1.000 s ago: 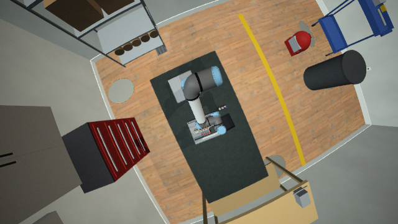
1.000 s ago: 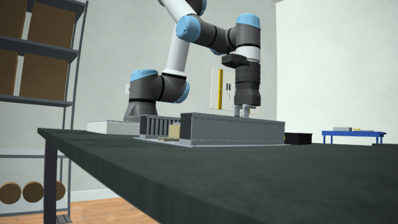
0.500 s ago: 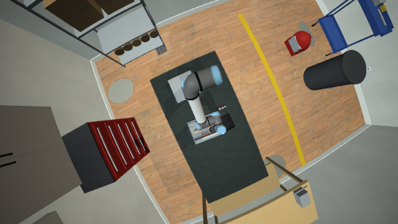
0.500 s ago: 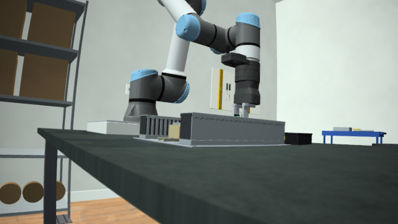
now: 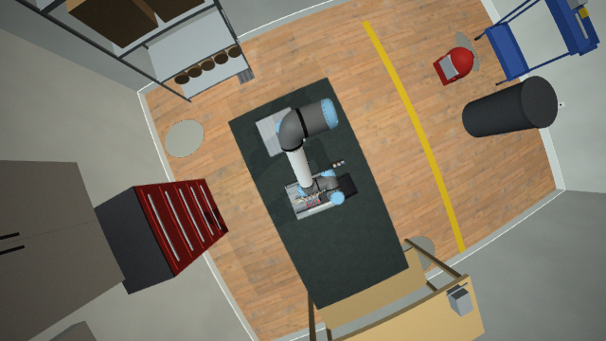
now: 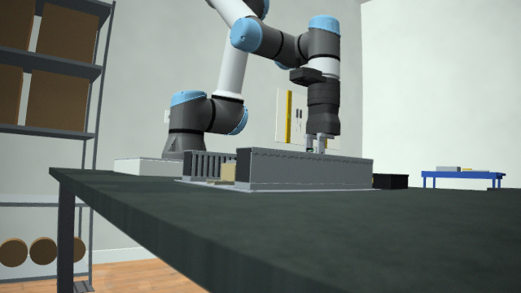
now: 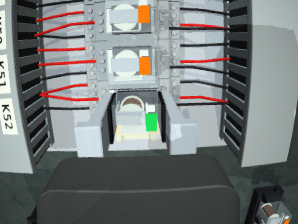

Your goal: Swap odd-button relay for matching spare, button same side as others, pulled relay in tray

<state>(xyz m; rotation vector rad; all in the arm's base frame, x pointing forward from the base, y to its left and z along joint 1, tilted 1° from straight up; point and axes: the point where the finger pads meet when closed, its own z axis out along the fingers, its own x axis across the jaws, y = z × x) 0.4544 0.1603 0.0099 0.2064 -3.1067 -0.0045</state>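
as the top view looks down, a dark green surface point(image 5: 350, 246) point(image 6: 285, 232) point(image 7: 60, 159) carries the arm point(image 5: 299, 166) point(image 6: 233, 69), which reaches over a pale panel lined with grey wire ducts point(image 5: 320, 211) point(image 6: 309, 172) point(image 7: 270, 95). the black tray point(image 5: 350, 184) point(image 6: 391, 181) lies just beside the panel, and a small row of spares point(image 5: 338, 164) stands near it. the arm hides the jaws here.

in the exterior view, seen from low down, the jaws point straight down behind the front duct. a bit of green shows between them, around the duct's top edge. the duct hides whatever lies lower, and the tray shows beyond the panel's far end.

in the wrist view, the jaws are clamped on the sides of a relay with a green button point(image 7: 136, 117), clear-cased and upright as far as can be told. it is at the near end of the row, level with the label k52 point(image 7: 8, 118). two relays with orange buttons point(image 7: 131, 66) point(image 7: 129, 16) sit in the row ahead of it; all three buttons are on the right of their tops. at the lower right corner, another relay with an orange button point(image 7: 272, 212) stands in a black rack point(image 7: 259, 197), partly cut off.
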